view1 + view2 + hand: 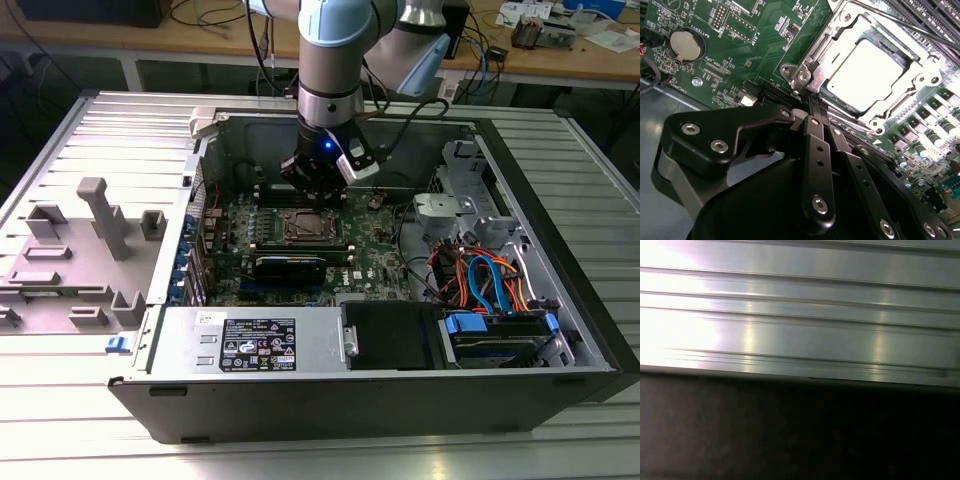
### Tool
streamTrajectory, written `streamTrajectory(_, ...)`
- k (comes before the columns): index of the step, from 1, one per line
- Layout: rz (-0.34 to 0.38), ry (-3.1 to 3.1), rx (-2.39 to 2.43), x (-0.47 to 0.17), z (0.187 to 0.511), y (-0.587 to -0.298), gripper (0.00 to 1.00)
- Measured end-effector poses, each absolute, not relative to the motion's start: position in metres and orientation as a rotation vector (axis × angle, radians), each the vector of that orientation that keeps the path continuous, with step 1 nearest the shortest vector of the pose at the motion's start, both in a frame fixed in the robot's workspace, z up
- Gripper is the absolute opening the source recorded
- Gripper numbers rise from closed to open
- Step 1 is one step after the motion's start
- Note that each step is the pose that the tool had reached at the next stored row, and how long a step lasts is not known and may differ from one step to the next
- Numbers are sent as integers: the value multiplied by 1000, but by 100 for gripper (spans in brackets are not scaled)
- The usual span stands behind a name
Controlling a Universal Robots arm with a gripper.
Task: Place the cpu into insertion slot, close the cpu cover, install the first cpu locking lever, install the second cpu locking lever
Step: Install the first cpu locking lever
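The cpu (pixel 865 70) lies flat in the insertion slot (pixel 880 119), its silver top shining bright. Around it the silvery cpu cover (pixel 823 75) lies down, with the chip showing through its cut-out. A thin locking lever (pixel 900 22) runs along the far side of the socket. My gripper (pixel 812 100) has its two black fingers (pixel 816 145) pressed together, and the tips rest by the socket's corner bracket (pixel 801 76). In the exterior view the gripper (pixel 312 190) hangs just above the far edge of the slot (pixel 303 227) inside the open computer case.
A coin battery (pixel 687 44) and long memory slots (pixel 925 15) flank the socket. The case holds a black card (pixel 290 266), a power supply (pixel 255 345), coloured cables (pixel 480 280) and a drive (pixel 495 335). A grey fixture (pixel 80 250) lies on the ribbed table (pixel 800 315).
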State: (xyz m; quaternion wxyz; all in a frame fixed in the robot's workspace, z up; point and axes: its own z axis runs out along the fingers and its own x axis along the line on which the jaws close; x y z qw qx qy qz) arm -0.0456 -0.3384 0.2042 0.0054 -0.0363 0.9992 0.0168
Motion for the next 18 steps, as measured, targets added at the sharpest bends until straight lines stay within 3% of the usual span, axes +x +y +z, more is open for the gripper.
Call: streamTrajectory(18, 9, 3130, -114, -46, 203, -339, 11)
